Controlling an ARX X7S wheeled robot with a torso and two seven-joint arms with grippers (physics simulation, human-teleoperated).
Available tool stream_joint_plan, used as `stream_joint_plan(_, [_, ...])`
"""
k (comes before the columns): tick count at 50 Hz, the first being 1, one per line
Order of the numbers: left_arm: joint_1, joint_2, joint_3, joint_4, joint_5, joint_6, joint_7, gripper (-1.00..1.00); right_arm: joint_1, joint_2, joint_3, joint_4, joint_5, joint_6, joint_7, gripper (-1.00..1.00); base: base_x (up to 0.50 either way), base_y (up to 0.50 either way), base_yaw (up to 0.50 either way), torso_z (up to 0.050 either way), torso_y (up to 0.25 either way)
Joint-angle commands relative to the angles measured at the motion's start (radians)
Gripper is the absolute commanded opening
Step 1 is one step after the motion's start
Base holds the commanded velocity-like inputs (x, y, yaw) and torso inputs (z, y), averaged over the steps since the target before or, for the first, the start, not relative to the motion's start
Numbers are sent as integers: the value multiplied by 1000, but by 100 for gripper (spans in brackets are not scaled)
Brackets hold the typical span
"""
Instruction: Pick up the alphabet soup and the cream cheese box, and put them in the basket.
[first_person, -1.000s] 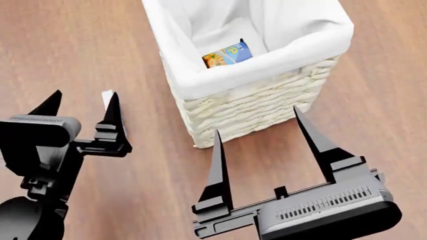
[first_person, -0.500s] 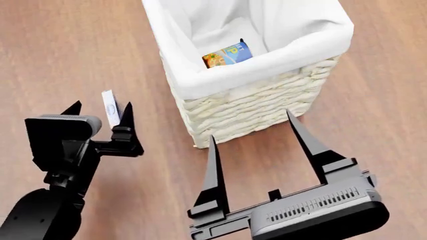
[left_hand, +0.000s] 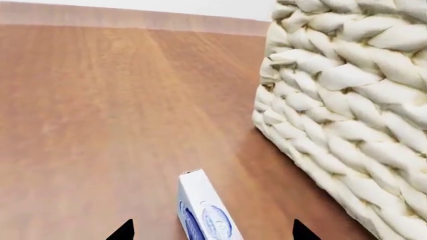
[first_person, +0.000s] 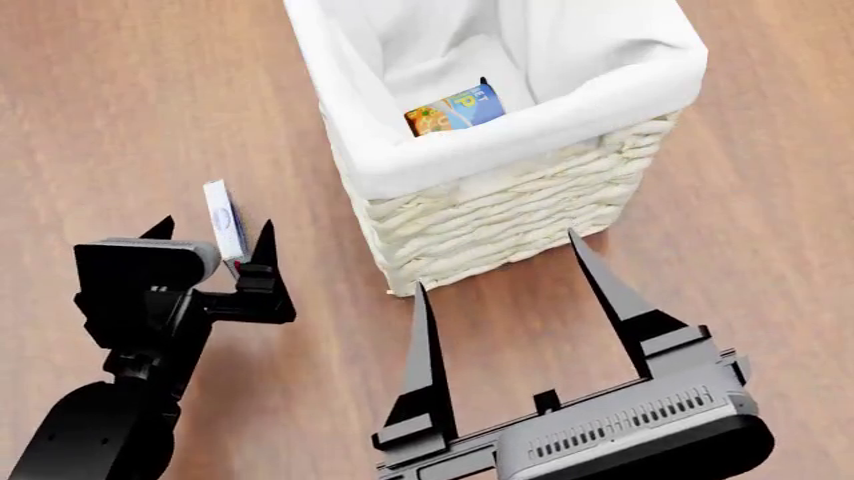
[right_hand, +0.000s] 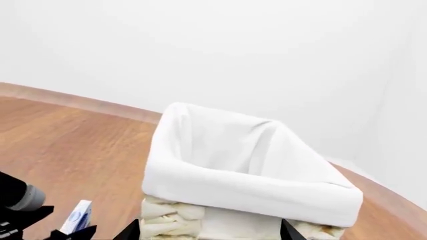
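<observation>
- The cream cheese box (first_person: 224, 220), standing on edge beside the basket (first_person: 534, 215), was straddled by the spread, untouching left gripper (first_person: 214, 232).
- The alphabet soup (first_person: 455, 110) was seen inside the basket.
- The right gripper (first_person: 501, 262) was held wide, empty.

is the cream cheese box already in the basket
No, the cream cheese box stands on the wooden floor outside the basket, between the open fingers of the left tool.

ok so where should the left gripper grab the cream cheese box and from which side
Pinch the cream cheese box across its two broad printed faces, coming in from the robot's side along the floor. It stands upright on a narrow edge, thin side toward the left gripper, whose open fingers already straddle it, so the thin dimension fits the gap.
</observation>
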Motion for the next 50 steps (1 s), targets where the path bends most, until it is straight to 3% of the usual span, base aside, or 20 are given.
stream_joint_plan(1, [-23,14,5,-87,4,42,9,100,-5,3,3,-9,-4,4,-3,100,0,0,0,0,0])
stream_joint_plan(14, [-40,27,4,-155,-8,79,36,100,-22,-3,6,-3,-10,4,-3,100,0,0,0,0,0])
stream_joint_plan(15, [-39,26,5,-151,-7,77,31,-100,-21,-2,7,-3,-9,4,-4,100,0,0,0,0,0])
stream_joint_plan(30, [-13,-8,25,-25,-21,8,10,-100,-33,-6,11,-6,-10,7,-8,100,0,0,0,0,0])
stream_joint_plan(41, [39,-199,56,652,-50,-300,-130,-100,-42,-8,18,-5,-10,2,-8,100,0,0,0,0,0])
stream_joint_plan(50, [-53,-267,62,870,-88,-435,-137,-100,-50,-6,20,-10,-18,2,-8,100,0,0,0,0,1])
